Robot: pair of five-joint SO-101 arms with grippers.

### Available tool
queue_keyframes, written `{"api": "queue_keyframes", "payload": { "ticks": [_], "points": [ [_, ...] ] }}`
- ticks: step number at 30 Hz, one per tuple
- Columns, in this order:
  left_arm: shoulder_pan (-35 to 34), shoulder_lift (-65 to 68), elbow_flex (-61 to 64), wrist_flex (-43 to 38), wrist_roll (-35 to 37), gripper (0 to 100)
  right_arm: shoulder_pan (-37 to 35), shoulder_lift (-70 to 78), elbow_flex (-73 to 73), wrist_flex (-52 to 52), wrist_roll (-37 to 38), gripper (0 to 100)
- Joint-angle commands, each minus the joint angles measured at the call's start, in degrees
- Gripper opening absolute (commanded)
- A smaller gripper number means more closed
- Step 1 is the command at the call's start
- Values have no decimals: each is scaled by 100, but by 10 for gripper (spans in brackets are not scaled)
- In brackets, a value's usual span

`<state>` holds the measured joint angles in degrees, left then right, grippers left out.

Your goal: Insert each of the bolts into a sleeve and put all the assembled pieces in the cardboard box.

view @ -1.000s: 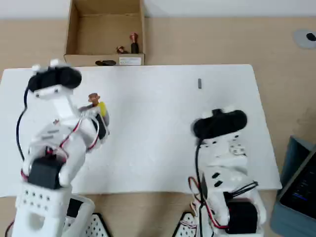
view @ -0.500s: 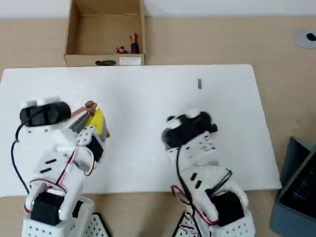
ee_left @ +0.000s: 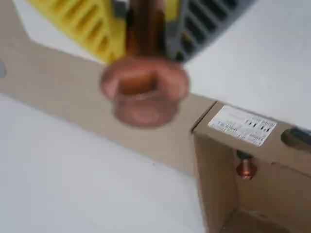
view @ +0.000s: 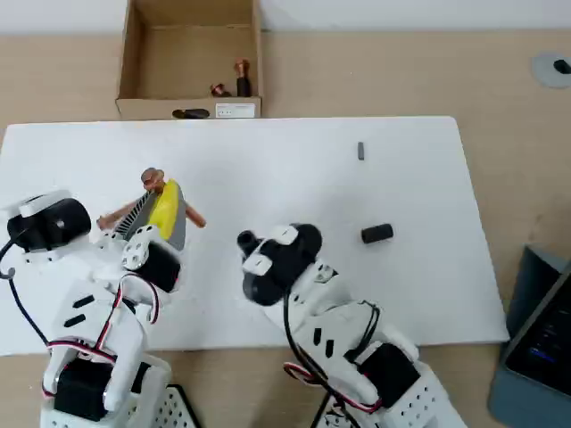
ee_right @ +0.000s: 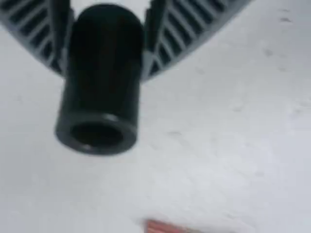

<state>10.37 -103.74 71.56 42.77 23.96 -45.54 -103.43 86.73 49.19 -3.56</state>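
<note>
My left gripper (view: 157,194), with one yellow and one grey finger, is shut on a copper bolt (view: 153,179) over the left part of the white mat (view: 294,178). In the left wrist view the bolt (ee_left: 144,92) points its flanged head toward the cardboard box (ee_left: 228,145). My right gripper (ee_right: 104,53) is shut on a black sleeve (ee_right: 99,87), open end outward, low over the mat; in the high view it is mid-mat (view: 249,242). Another black sleeve (view: 376,234) lies on the mat to the right. The box (view: 134,53) holds assembled pieces (view: 241,78).
Copper bolt ends (view: 194,218) show on the mat beside the left gripper, and a copper tip (ee_right: 165,226) lies ahead of the held sleeve. A small grey piece (view: 360,151) lies far right on the mat. A dark device (view: 540,330) sits off the mat's right edge.
The left arm drew back toward the front left with the bolt. The right arm swung left to mid-mat, uncovering the loose sleeve on the right.
</note>
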Motion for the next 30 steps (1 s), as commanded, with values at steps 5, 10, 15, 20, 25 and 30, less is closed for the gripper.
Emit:
{"api": "queue_keyframes", "payload": {
  "ticks": [5,10,15,20,25,30],
  "points": [
    [870,-75,-229,-141,44,1,-312,-681,-13,-176,9,9],
    [1257,-75,-229,-141,44,1,-330,-681,-22,-176,18,9],
    [1319,-75,-202,-141,18,1,-312,-681,-31,-176,352,9],
    [1319,-75,-185,35,9,1,-303,-681,-154,-176,369,9],
    [1284,-75,-202,308,9,1,-303,-681,-180,-176,369,9],
    [1284,-75,-202,281,9,1,-303,-681,-171,-176,369,9]
  ]
}}
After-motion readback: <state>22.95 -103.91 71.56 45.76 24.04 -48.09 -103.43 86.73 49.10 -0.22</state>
